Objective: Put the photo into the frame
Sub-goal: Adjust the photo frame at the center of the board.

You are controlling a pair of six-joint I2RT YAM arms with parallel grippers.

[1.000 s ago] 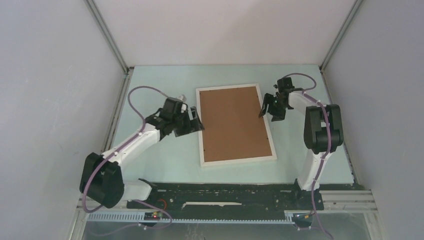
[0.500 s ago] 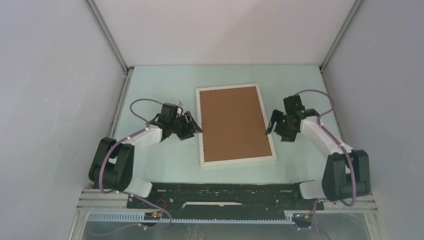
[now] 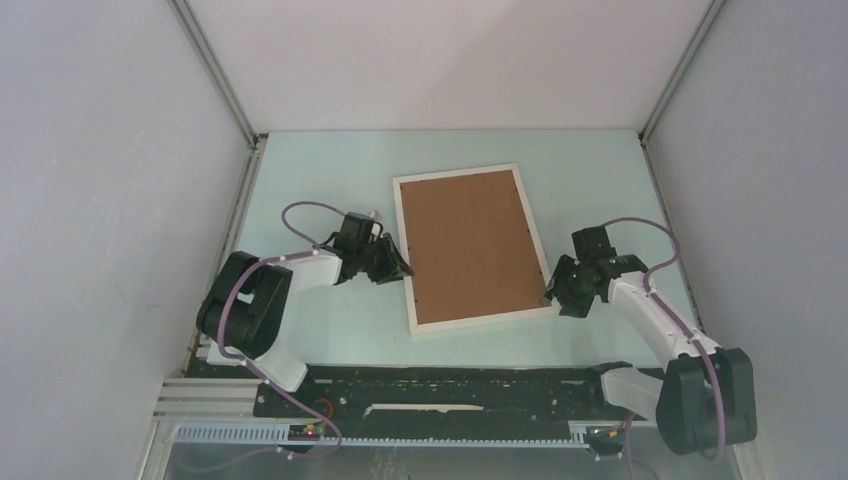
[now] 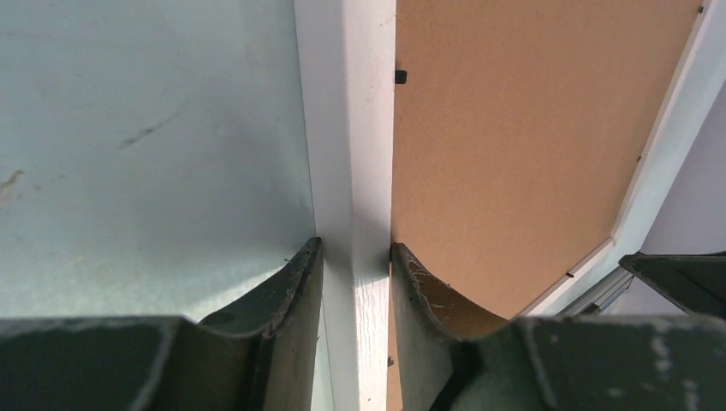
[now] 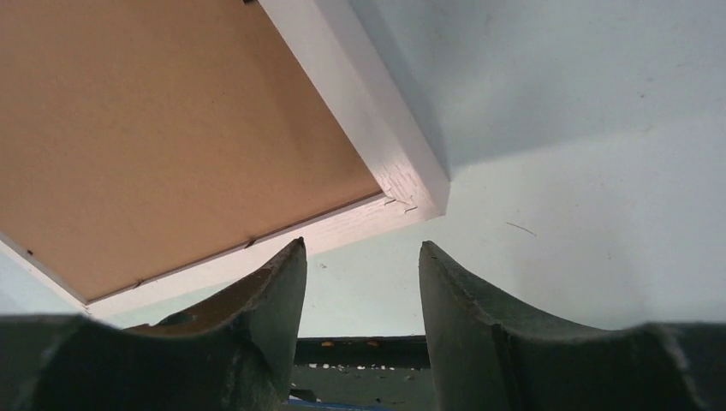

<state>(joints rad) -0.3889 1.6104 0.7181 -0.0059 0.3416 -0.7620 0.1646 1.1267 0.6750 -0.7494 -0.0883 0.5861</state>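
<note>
I see the frame (image 3: 455, 172) lying back-up in the middle of the counter (image 3: 320, 180), its brown backing board (image 3: 470, 245) facing me; its long axis runs from the far end to the near end, with the near end leaning a little to the right. My left claw (image 4: 355, 253) is clenched across the frame's left rim, one finger outside and one on the board side. My right claw (image 5: 360, 253) stands released just off the frame's near right corner, with nothing between its fingers. A second ago the left claw was spread wide at that same rim; the right claw hung by the frame's far right edge; the frame's near end has since swung slightly rightward.
</note>
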